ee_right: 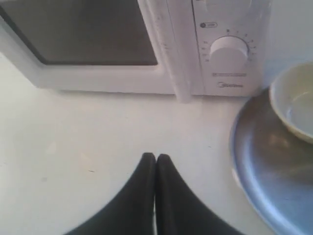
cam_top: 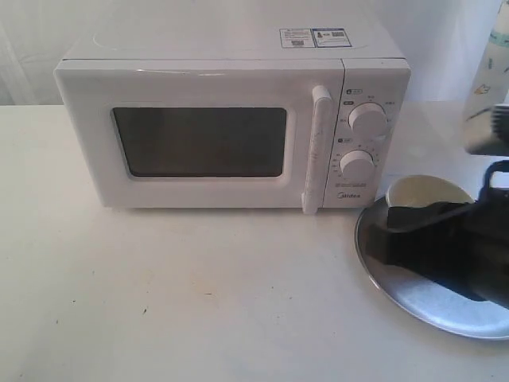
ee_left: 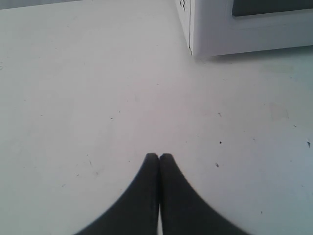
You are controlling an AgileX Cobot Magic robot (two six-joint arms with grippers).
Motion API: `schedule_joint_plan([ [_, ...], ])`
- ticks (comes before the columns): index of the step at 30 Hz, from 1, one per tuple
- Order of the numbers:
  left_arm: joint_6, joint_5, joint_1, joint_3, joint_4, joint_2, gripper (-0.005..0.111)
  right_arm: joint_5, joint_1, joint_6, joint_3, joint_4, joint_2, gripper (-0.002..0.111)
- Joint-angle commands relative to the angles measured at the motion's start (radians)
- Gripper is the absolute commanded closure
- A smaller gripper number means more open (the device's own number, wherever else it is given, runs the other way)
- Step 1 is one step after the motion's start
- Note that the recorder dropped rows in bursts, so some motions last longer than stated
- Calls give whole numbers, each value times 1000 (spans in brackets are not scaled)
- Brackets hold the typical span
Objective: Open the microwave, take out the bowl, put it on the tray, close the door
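The white microwave (cam_top: 215, 79) stands at the back of the table with its door (cam_top: 199, 143) shut and the bar handle (cam_top: 316, 151) upright. To its right the silver tray (cam_top: 445, 314) lies on the table, and the cream bowl (cam_top: 425, 191) rests on its far part. My right gripper (cam_top: 375, 237) hangs shut and empty over the tray's left edge; the right wrist view shows its tips (ee_right: 156, 157) together, with the bowl (ee_right: 296, 103) and tray (ee_right: 274, 166) beside them. My left gripper (ee_left: 159, 155) is shut over bare table well short of the microwave.
Two round dials (cam_top: 367, 119) sit right of the handle. A pale, blurred object (cam_top: 489, 64) stands at the far right behind the right arm. The white table (cam_top: 199, 302) stretches in front of the microwave.
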Motion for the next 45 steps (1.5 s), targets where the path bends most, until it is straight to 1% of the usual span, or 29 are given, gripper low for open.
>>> schedule_joint_plan([
  [1, 0, 2, -5, -3, -9, -2, 107, -246, -123, 155, 132, -61, -170, 108],
  [2, 0, 2, -5, -3, -9, -2, 107, -288, -167, 187, 174, -69, -213, 108],
  [4, 0, 2, -5, -3, -9, -2, 107, -311, -251, 269, 262, -65, -295, 108],
  [9, 0, 2, -5, -3, -9, -2, 107, -361, -511, 473, 479, -59, -568, 108],
  [11, 0, 2, -5, -3, -9, -2, 107, -393, -589, 540, 504, -37, -672, 108],
  [12, 0, 2, -5, -3, -9, -2, 107, -365, -621, 509, 504, -2, -721, 108],
  [13, 0, 2, -5, -3, -9, -2, 107, -375, -648, 494, 504, 3, -763, 108],
  [15, 0, 2, -5, -3, -9, -2, 107, -393, -672, 527, 504, 10, -810, 108],
  [19, 0, 0, -5, -3, -9, -2, 107, -363, -678, 538, 504, 129, -810, 108],
  [22, 0, 2, -5, -3, -9, -2, 107, -363, -678, 500, 504, 131, -810, 108],
  [23, 0, 2, -5, -3, -9, -2, 107, -356, -676, 446, 504, 145, -810, 108],
  [24, 0, 2, -5, -3, -9, -2, 107, -347, -676, 323, 504, 192, -810, 108],
  [26, 0, 2, -5, -3, -9, -2, 107, -293, -676, -62, 504, 382, -810, 108],
  [28, 0, 2, -5, -3, -9, -2, 107, -200, -676, -651, 504, 607, -810, 108],
  [29, 0, 2, -5, -3, -9, -2, 107, -172, -676, -975, 504, 681, -810, 108],
  [30, 0, 2, -5, -3, -9, -2, 107, -174, -676, -1283, 504, 781, -810, 108],
  [31, 0, 2, -5, -3, -9, -2, 107, -179, -676, -1544, 504, 919, -810, 108],
  [33, 0, 2, -5, -3, -9, -2, 107, -179, -676, -1855, 504, 1144, -810, 108],
  [34, 0, 2, -5, -3, -9, -2, 107, -179, -678, -1894, 504, 1173, -810, 108],
  [37, 0, 2, -5, -3, -9, -2, 107, -177, -717, -1794, 504, 1156, -810, 108],
  [39, 0, 2, -5, -3, -9, -2, 107, -177, -770, -1759, 504, 1142, -810, 108],
  [45, 0, 2, -5, -3, -9, -2, 107, -177, -920, -1750, 504, 1139, -810, 108],
])
